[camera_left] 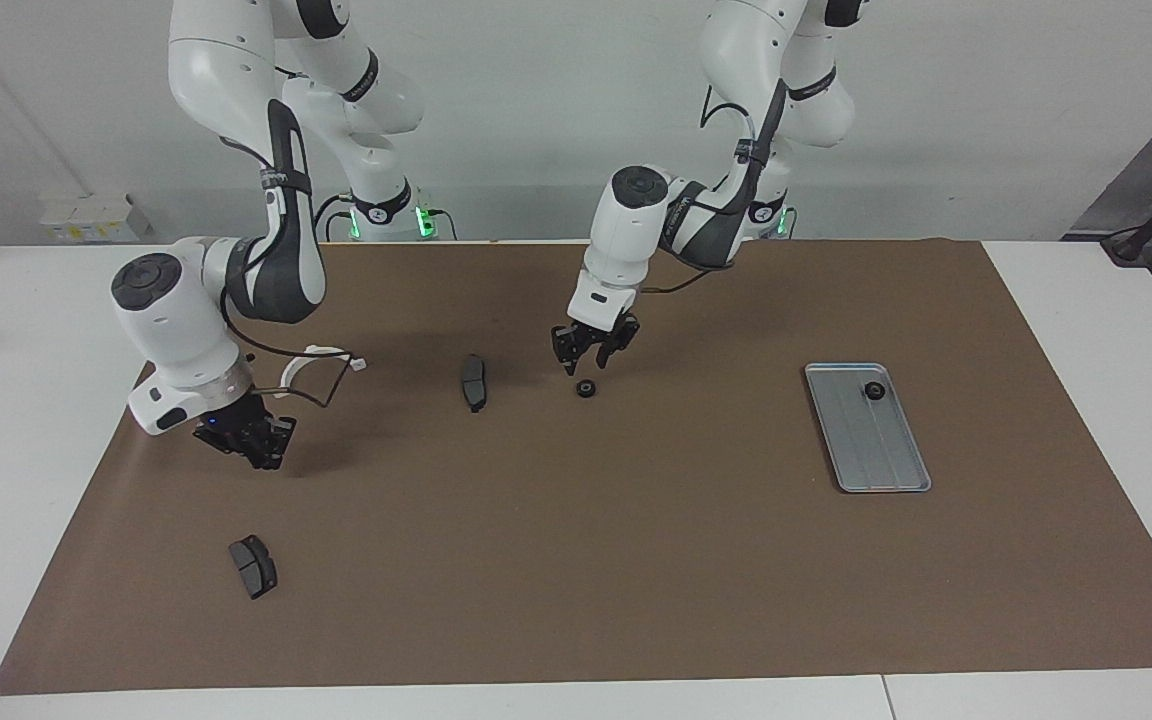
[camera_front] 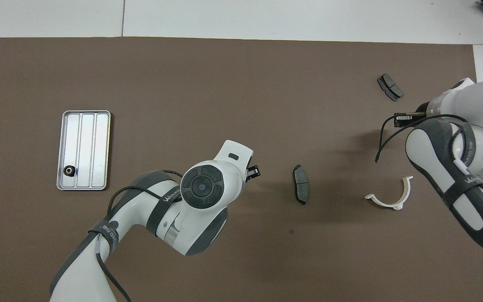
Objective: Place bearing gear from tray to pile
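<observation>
Centrally in the facing view, the left gripper [camera_left: 594, 357] is seen with fingers parted and empty, just above a bearing gear [camera_left: 586, 389] on the mat beside a brake pad [camera_left: 474, 382]. Lower left, the right gripper [camera_left: 258, 444] is shut, empty. Another gear [camera_left: 874, 391] lies in the tray [camera_left: 881, 450] at right.

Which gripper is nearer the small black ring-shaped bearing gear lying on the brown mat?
Left. The left gripper hangs open just above the small black bearing gear; the right gripper hovers toward its own end.
</observation>
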Robot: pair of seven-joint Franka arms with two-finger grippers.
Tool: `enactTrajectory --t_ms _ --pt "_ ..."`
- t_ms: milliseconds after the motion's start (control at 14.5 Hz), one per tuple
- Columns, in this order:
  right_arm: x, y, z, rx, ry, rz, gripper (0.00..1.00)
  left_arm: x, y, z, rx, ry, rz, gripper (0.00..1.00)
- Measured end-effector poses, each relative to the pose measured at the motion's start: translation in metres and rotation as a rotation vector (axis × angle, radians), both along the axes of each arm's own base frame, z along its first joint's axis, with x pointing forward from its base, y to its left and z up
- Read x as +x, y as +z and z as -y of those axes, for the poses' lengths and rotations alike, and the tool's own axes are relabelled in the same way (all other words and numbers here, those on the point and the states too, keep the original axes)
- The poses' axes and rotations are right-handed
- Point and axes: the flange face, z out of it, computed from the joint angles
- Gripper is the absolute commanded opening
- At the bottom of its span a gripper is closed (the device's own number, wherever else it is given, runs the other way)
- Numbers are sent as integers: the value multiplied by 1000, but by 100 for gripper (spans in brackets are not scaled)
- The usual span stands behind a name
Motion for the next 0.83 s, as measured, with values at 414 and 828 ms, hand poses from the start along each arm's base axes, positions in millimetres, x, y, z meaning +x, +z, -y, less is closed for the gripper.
enactTrajectory --t_ms 414,828 --pt "20 -27 -43 24 -36 78 0 94 6 -139 20 131 29 100" --pt "38 -46 -64 59 -63 130 100 140 0 -350 101 -47 -5 100"
